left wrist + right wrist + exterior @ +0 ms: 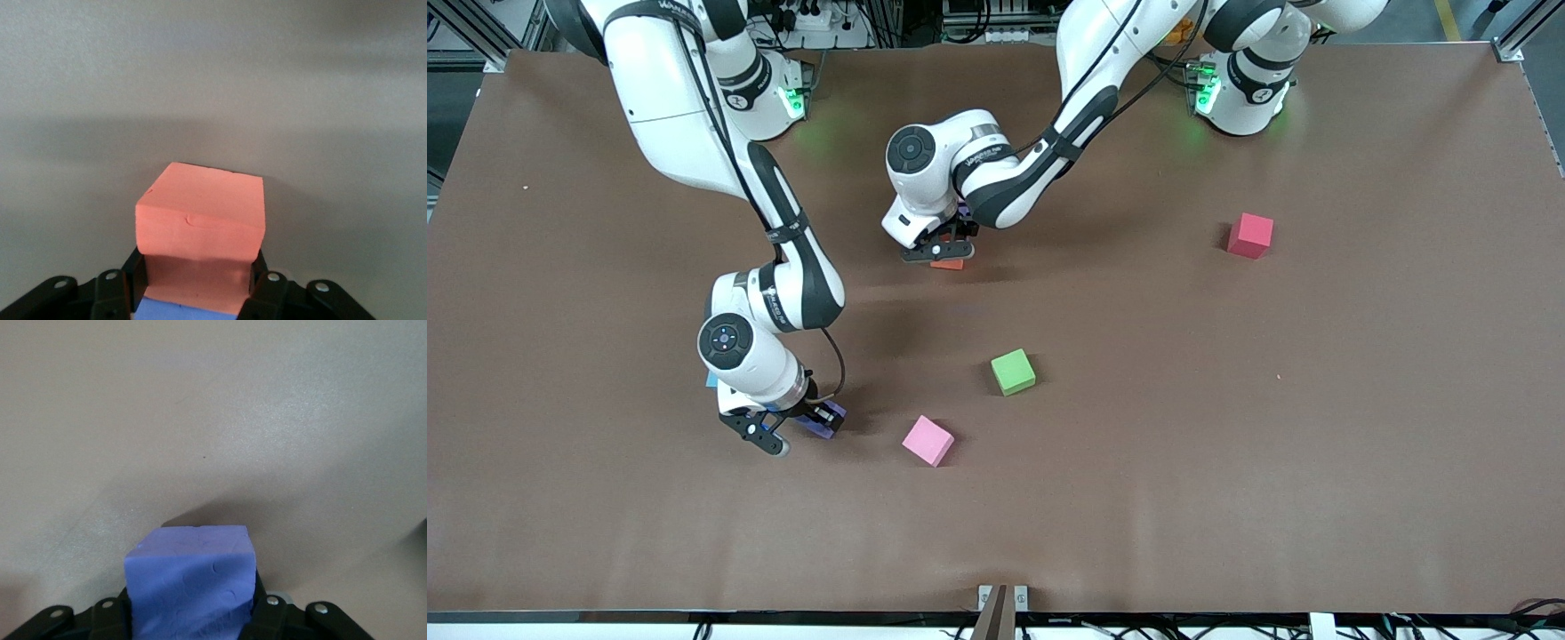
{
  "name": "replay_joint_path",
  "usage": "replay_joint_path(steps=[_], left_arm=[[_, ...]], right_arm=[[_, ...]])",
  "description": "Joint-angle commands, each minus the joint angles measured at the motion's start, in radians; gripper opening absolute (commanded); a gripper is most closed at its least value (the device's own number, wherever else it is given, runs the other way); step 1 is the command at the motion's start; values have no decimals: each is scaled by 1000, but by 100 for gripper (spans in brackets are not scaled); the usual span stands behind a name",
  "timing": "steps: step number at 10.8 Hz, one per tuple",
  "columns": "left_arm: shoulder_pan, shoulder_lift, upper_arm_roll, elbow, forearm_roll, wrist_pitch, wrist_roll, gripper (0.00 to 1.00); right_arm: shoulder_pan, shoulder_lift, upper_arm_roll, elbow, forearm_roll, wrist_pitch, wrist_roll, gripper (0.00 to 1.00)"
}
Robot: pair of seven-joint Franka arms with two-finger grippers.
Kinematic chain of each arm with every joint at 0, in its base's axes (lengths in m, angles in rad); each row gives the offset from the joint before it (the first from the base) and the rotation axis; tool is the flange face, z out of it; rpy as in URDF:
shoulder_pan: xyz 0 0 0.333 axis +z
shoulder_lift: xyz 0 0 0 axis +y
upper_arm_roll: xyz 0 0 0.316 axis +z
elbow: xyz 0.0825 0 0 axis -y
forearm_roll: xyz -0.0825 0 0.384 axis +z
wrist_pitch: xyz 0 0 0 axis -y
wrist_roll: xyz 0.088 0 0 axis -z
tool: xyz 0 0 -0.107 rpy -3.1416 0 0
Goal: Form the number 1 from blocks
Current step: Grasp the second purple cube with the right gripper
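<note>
Front view: left gripper [941,255] sat low near the table's middle, toward the robots' bases, clenched on the orange block [947,263], which touched or nearly touched the table [1316,444]. A sliver of purple showed just above the orange one, under the wrist. Right gripper [796,427] was down toward the right arm's end, nearer the camera, clamped on a purple block [824,420]. Green block [1013,372] and pink block [927,440] lay loose between the arms, near each other but apart, pink nearer the camera. Red cube [1250,235] sat well apart toward the left arm's end. A light blue edge [711,380] peeked out beside the right wrist.

Left wrist view: orange block [200,227] gripped between the fingers [260,277]; a second purple block [180,312] lay touching it, close in under the jaws.

Right wrist view: purple block [193,590] held between the fingers [257,603], bare table around it.

Risks, as judged: the right grip looked fresh, and a corner-biased hold could let the block twist on lifting. Left release might nudge the adjoining purple block out of line. Arms could cross paths over the green and pink blocks.
</note>
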Motion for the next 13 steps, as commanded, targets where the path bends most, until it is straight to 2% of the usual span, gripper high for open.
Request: replay_joint_path(steps=[1, 3, 7, 8, 9, 10, 13], left_arm=[[-7, 3, 6, 14, -25, -35, 20, 0], [-6, 2, 6, 14, -26, -43, 20, 0], [-6, 0, 6, 13, -29, -66, 22, 0], [-6, 0, 6, 14, -58, -66, 17, 7], [-7, 2, 7, 13, -75, -66, 10, 97], [-21, 2, 9, 13, -71, -66, -9, 100], [-24, 0, 17, 11, -67, -66, -26, 100]], right_arm=[[0, -19, -8, 13, 17, -13, -42, 54], [-1, -81, -8, -9, 15, -59, -113, 55], [-21, -227, -7, -141, 11, -62, -276, 56], [-24, -247, -7, -160, 11, -63, -331, 56], [-24, -265, -7, -174, 11, -64, -366, 57], [-24, -282, -7, -193, 11, -64, -385, 57], [-4, -332, -4, -240, 11, -65, -402, 57]])
